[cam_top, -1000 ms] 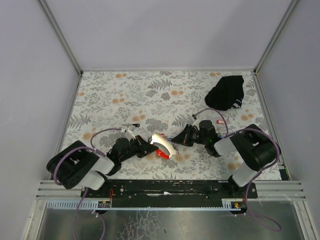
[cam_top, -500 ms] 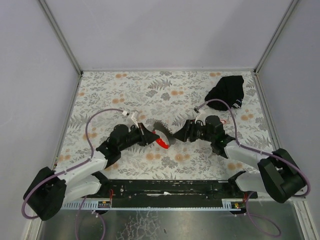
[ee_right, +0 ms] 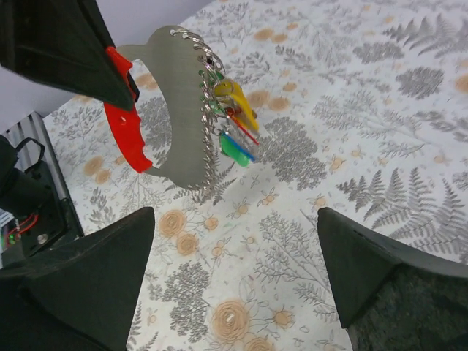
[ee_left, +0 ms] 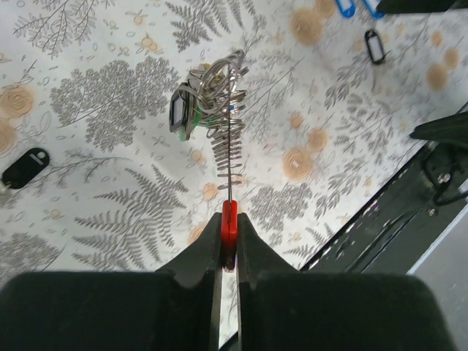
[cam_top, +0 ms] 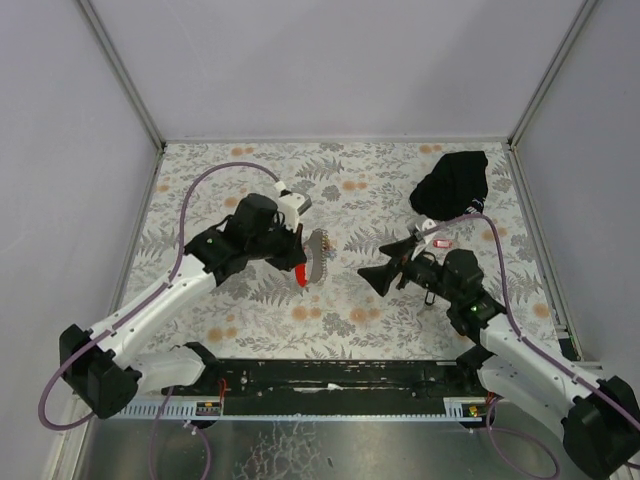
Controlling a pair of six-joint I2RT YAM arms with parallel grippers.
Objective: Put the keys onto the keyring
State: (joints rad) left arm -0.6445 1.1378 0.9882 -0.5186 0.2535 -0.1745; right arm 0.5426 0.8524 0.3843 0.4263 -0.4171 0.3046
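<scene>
My left gripper (cam_top: 303, 264) is shut on the red end of the keyring (cam_top: 318, 254) and holds it above the table. In the left wrist view the grey strap (ee_left: 230, 157) runs edge-on away from the left gripper (ee_left: 229, 221), with the ring and its tagged keys (ee_left: 208, 91) at the far end. My right gripper (cam_top: 378, 277) is open, empty and apart from the keyring, to its right. From the right wrist, the right gripper (ee_right: 238, 292) faces the strap (ee_right: 179, 110), with yellow (ee_right: 238, 99) and green (ee_right: 235, 150) tags on the ring. Loose keys lie on the table: black tags (ee_left: 25, 167) (ee_left: 374, 47), a red tag (cam_top: 441, 243).
A large black cloth bundle (cam_top: 455, 185) lies at the table's back right. Blue tags (ee_left: 344, 7) lie at the top edge of the left wrist view. The black rail (cam_top: 340, 375) with the arm bases runs along the near edge. Grey walls enclose the flowered table (cam_top: 200, 190).
The right gripper let go of the keyring, opened wide and drew back to the right. The left arm raised the keyring and carried it away from the near edge.
</scene>
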